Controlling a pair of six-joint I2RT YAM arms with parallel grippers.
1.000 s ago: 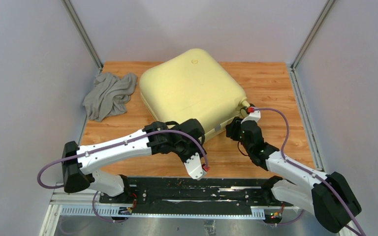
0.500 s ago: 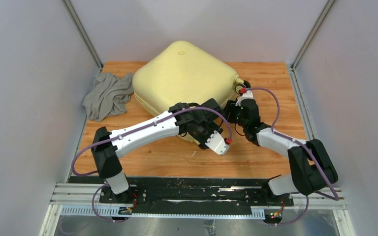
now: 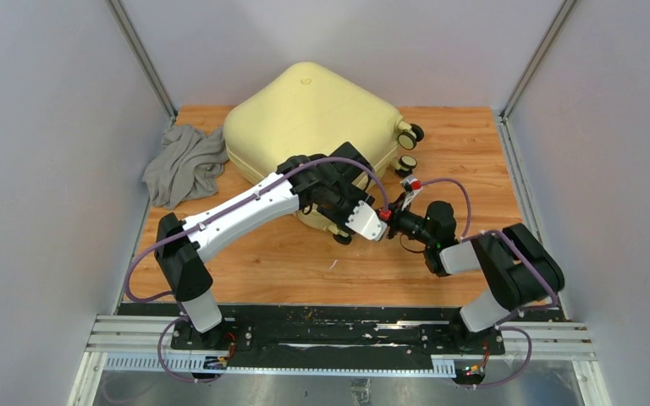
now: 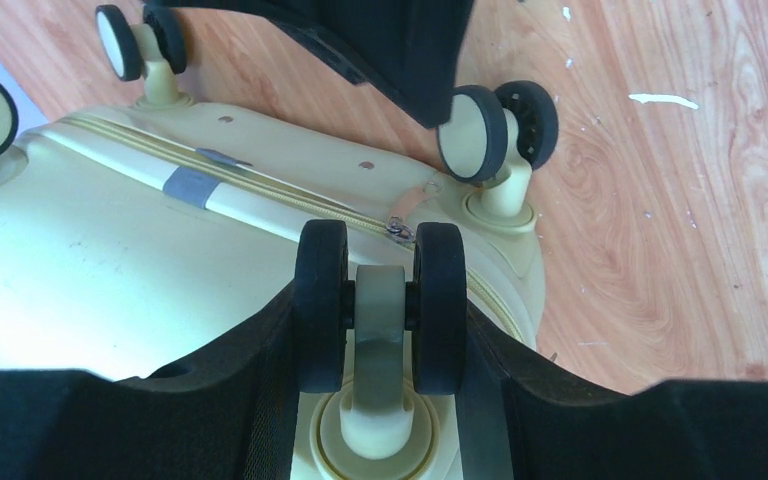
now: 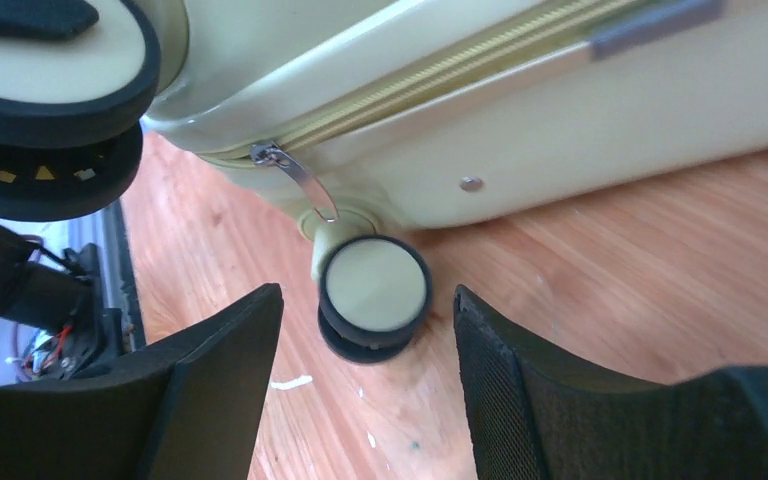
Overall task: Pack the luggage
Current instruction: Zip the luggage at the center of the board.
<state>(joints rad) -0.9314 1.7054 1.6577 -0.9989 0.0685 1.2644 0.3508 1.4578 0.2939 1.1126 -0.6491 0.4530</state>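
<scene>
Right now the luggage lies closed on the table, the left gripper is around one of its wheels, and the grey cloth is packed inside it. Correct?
Not quite. The top view shows the grey cloth lying crumpled on the table left of the luggage, not packed inside it. The luggage is closed, and the left gripper is around a wheel.

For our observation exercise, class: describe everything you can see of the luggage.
The luggage is a large pale-yellow hard-shell case with rounded corners, closed, its zipper shut along the seam. It lies on its broad side on the wooden table, turned diagonally. Cream-and-black twin casters stick out from one end; the left end effector clamps one caster, while the right end effector, open, sits just short of another without touching.
</scene>
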